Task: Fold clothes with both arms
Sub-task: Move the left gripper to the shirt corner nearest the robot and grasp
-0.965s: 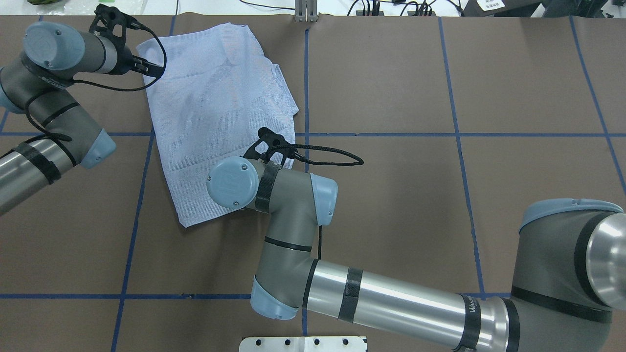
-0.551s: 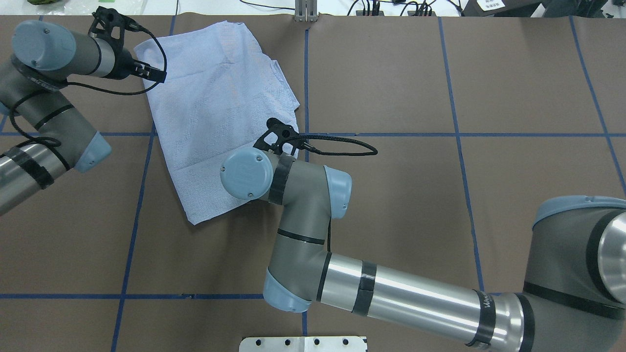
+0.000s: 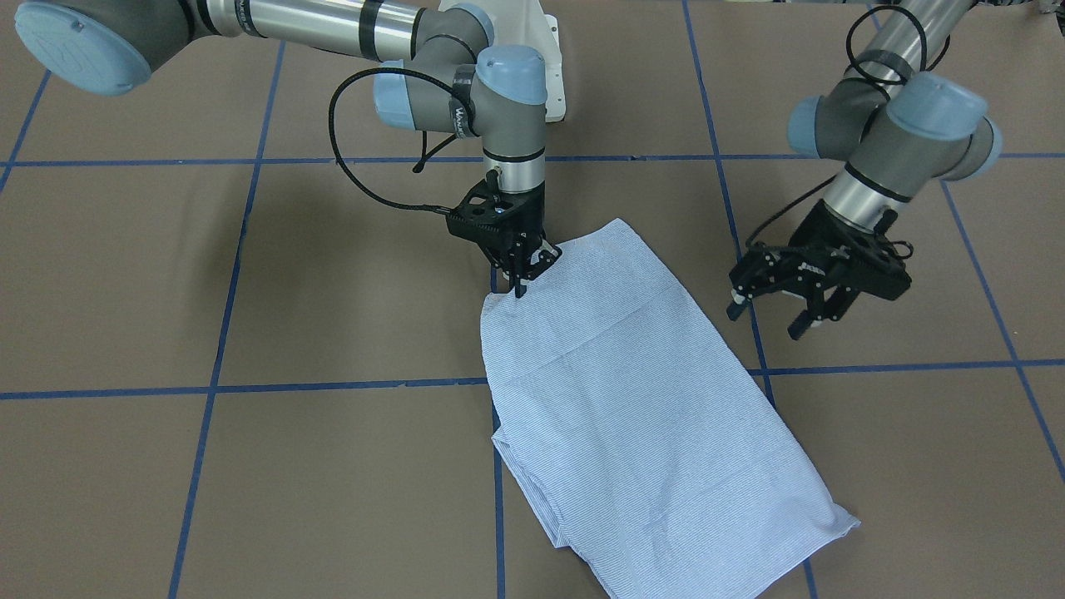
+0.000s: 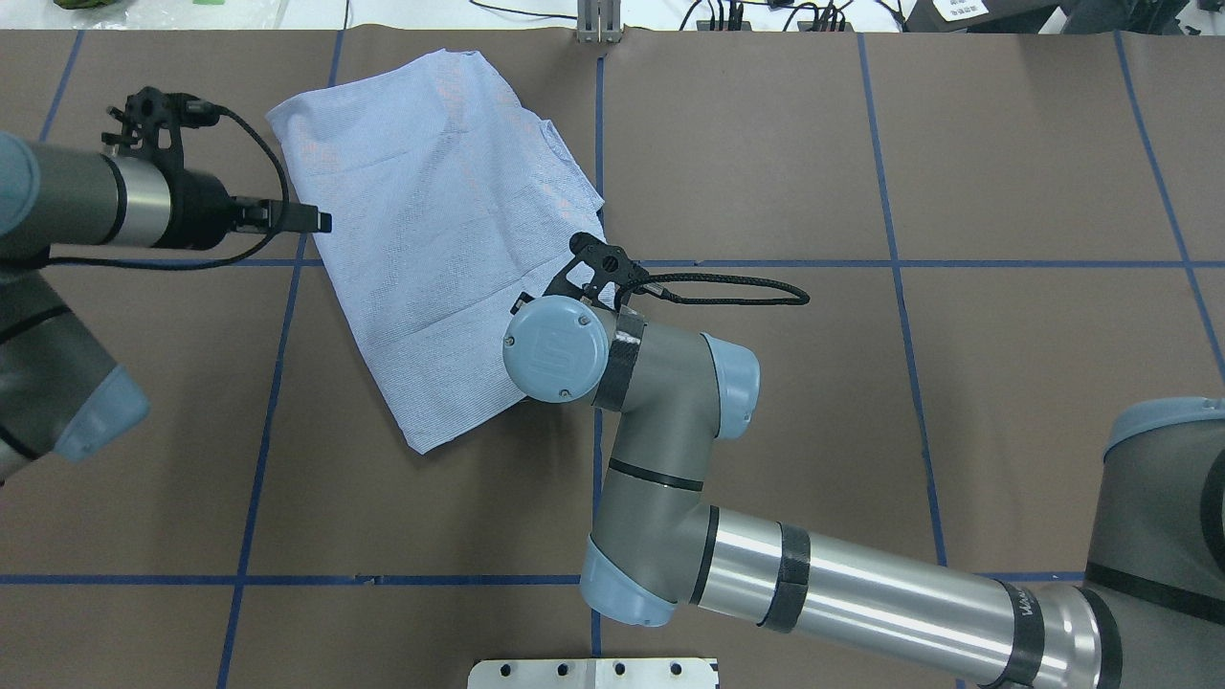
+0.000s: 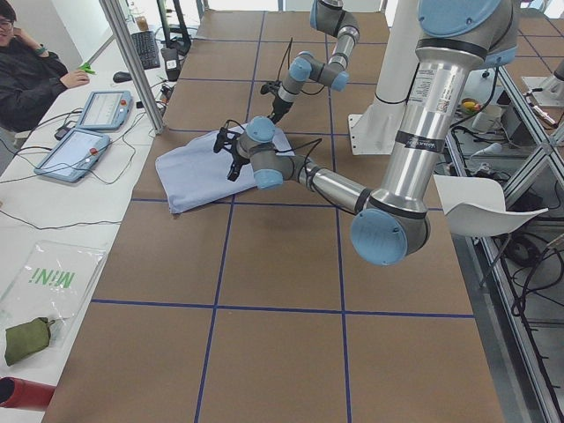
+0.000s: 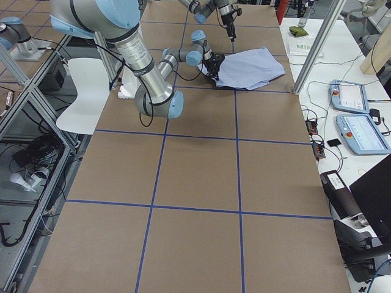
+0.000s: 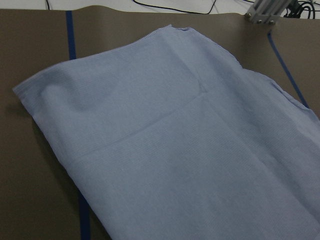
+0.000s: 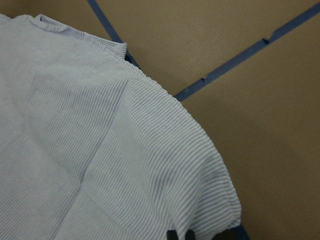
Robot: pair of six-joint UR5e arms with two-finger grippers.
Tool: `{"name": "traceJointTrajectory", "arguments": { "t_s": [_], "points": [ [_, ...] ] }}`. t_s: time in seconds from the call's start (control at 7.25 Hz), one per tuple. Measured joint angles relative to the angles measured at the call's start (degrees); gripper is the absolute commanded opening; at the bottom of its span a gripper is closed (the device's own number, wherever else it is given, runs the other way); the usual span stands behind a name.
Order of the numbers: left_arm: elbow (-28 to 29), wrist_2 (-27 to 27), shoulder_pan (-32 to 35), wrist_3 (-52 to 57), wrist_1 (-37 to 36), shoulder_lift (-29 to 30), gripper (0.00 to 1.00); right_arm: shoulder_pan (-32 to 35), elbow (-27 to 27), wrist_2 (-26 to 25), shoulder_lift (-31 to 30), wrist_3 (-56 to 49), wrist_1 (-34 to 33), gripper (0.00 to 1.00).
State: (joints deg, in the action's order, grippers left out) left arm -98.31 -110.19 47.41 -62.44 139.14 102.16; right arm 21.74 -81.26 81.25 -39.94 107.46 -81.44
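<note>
The light blue striped shirt (image 3: 632,399) lies folded and flat on the brown table, with its back side up (image 4: 431,211). My right gripper (image 3: 520,281) points down at a slant at the shirt's corner nearest the robot's base and is shut on that edge. The right wrist view shows fabric (image 8: 100,150) pinched at the dark fingertips. In the overhead view the right wrist hides the fingers. My left gripper (image 3: 767,320) hovers open just off the shirt's long side with nothing between its fingers (image 4: 311,221). The left wrist view shows the cloth (image 7: 175,150) lying on the table.
Blue tape lines (image 4: 900,264) divide the table into squares. A metal post (image 4: 598,24) and cables stand at the far edge, and a white base plate (image 4: 593,673) at the near edge. A person (image 5: 31,75) sits at a side desk with control tablets (image 5: 88,132).
My right arm has moved right, dragging the shirt's near end with it so the cloth has swung. My left gripper has drawn back along the shirt's left edge, away from the far corner.
</note>
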Motion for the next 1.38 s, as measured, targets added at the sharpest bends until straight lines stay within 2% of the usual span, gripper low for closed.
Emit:
{"name": "traceJointTrajectory", "arguments": {
  "t_s": [0.28,0.41,0.69,0.96,1.38],
  "points": [
    [-7.4,9.2,-10.0,-16.5,-0.1,-4.3,1.0,0.0,-0.1,0.0,0.0,0.1,0.0,0.0],
    [-8.3,13.1,-14.1,-24.4,-0.2,-4.7,0.93,0.0,-0.2,0.0,0.0,0.1,0.0,0.0],
    [-7.8,18.6,-19.2,-34.0,-0.2,-4.6,0.9,0.0,-0.2,0.0,0.0,0.1,0.0,0.0],
    [-5.4,23.4,-23.3,-38.2,-0.3,-3.4,0.9,0.0,-0.3,0.0,0.0,0.1,0.0,0.0],
    [-3.9,25.1,-25.9,-39.4,-0.3,-2.3,0.92,0.0,-0.2,0.0,0.1,-0.1,0.0,0.0]
  ]
}}
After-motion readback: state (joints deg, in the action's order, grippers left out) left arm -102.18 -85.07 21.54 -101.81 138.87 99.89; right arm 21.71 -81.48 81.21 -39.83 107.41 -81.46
